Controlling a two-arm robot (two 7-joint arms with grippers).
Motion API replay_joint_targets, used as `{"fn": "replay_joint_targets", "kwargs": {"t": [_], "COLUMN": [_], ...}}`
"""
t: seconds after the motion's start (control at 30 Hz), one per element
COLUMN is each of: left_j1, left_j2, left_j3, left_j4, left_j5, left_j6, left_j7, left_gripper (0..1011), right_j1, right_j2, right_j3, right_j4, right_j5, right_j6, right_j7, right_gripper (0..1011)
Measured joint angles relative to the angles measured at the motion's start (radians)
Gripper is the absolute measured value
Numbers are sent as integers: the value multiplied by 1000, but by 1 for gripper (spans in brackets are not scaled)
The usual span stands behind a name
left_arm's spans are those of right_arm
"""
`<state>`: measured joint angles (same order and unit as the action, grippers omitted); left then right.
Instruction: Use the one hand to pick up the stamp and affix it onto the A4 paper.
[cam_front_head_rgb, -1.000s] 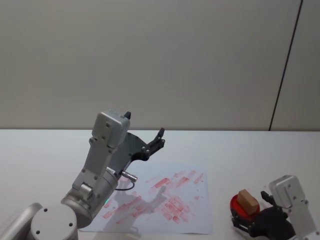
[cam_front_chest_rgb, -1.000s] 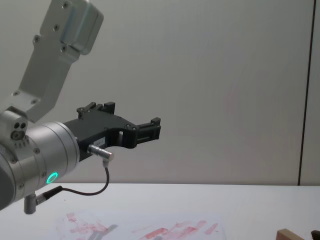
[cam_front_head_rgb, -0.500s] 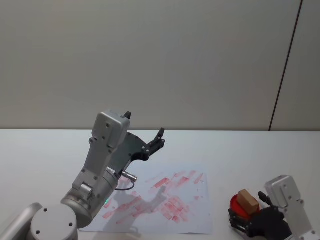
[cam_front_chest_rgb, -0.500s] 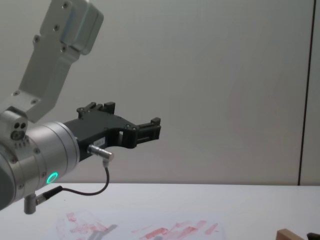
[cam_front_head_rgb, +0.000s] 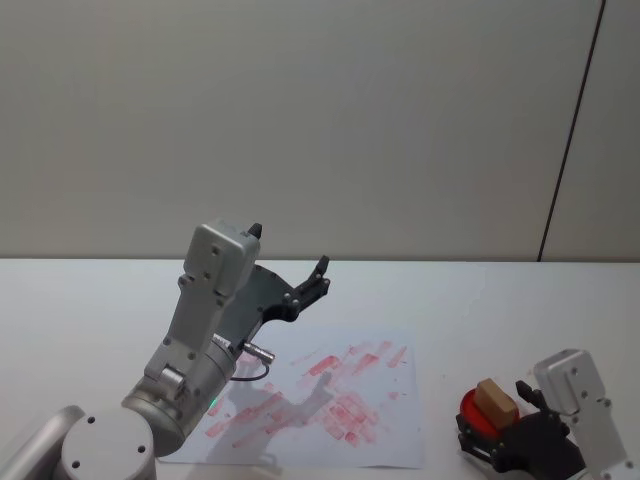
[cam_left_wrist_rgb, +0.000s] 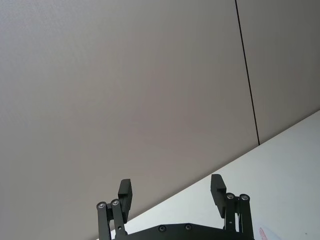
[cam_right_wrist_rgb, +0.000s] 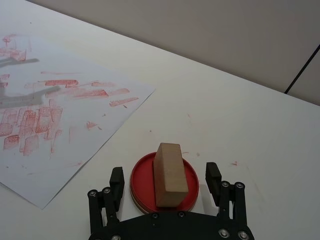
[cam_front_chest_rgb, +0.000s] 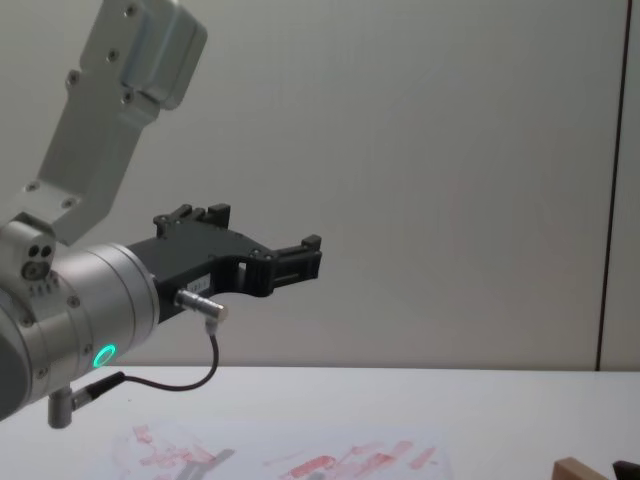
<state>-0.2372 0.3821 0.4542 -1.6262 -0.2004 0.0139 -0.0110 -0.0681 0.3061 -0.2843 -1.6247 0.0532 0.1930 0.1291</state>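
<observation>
Flanked by the right tool's spread fingers, stamp on the red pad, long axis slanting from back left to front right; left tool, likewise apart, raised near the paper.

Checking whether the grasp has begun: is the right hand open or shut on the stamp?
Open: the right hand has its fingers apart on either side of the stamp, with a gap showing at each.

A red round ink pad sits on the white table before a grey wall.
</observation>
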Motion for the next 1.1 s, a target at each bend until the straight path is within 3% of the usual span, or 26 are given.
{"fn": "replay_joint_targets", "kwargs": {"t": [0.27, 0.4, 1.1], "left_j1": [0, 0, 0], "left_j2": [0, 0, 0], "left_j3": [0, 0, 0], "left_j4": [0, 0, 0], "left_j5": [0, 0, 0], "left_j6": [0, 0, 0], "left_j7": [0, 0, 0], "left_gripper": [1003, 1003, 1002], "right_j1": [-1, -1, -2], "right_j2": [-1, -1, -1], "right_j3": [1, 2, 3], "right_j4": [0, -1, -2], "right_j5": [5, 6, 9], "right_j6": [-5, -8, -11], "right_j7": [1, 1, 1], "right_gripper": [1000, 942, 306]}}
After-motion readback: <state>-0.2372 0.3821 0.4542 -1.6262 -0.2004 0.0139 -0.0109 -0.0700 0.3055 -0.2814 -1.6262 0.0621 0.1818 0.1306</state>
